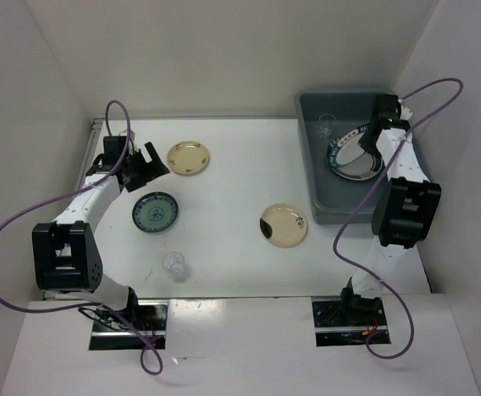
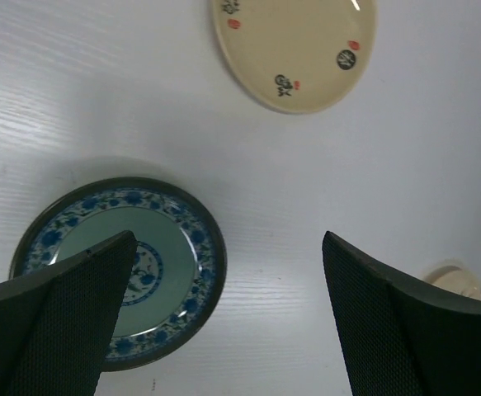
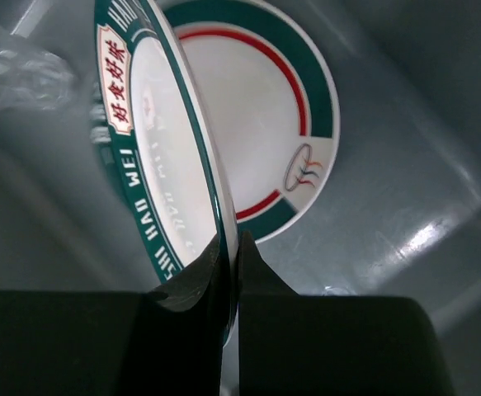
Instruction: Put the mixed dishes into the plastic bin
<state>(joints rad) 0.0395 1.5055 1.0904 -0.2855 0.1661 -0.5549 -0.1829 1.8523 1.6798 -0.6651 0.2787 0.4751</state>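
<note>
Inside the plastic bin my right gripper is shut on the rim of a white plate with a teal-and-red rim, held on edge. A second such plate lies flat on the bin floor beneath it, and a clear cup sits in the bin's far corner. My left gripper hangs open above the table, between the small teal patterned plate and a cream plate. Nothing is between its fingers.
Another cream plate lies mid-table, just left of the bin. A clear cup stands near the front edge, below the teal plate. White walls close in the table on three sides.
</note>
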